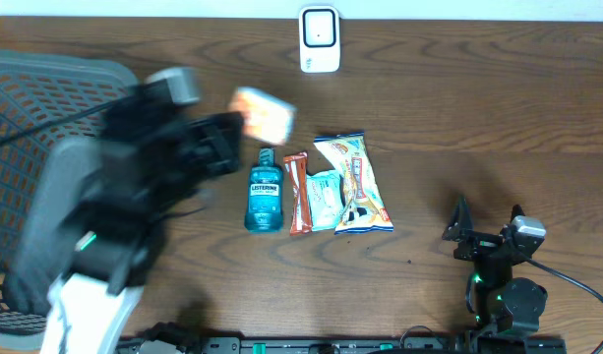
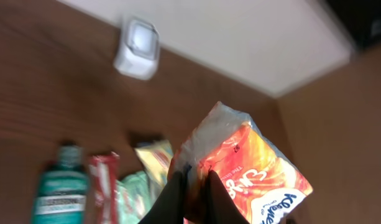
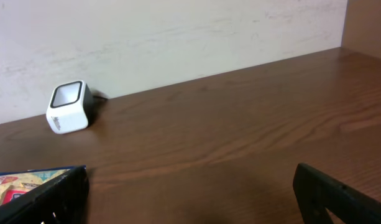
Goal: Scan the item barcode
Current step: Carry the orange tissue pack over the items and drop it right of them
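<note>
An orange tissue pack [image 1: 263, 113] hangs above the table, its end pinched in my left gripper [image 1: 237, 125], which is shut on it. The left wrist view shows the pack [image 2: 258, 168] with white lettering, its crinkled end squeezed between the dark fingers of the left gripper [image 2: 196, 186]. The white barcode scanner [image 1: 320, 39] stands at the table's far edge, up and to the right of the pack; it also shows as the scanner [image 2: 137, 48] and the scanner [image 3: 69, 107]. My right gripper [image 1: 488, 224] rests open and empty near the front right, the right gripper [image 3: 193, 199] facing bare wood.
A grey basket [image 1: 45, 79] fills the left side, partly under the left arm. In the middle lie a teal mouthwash bottle [image 1: 265, 195], a red bar [image 1: 298, 193], a pale green packet [image 1: 326, 197] and a snack bag [image 1: 357, 182].
</note>
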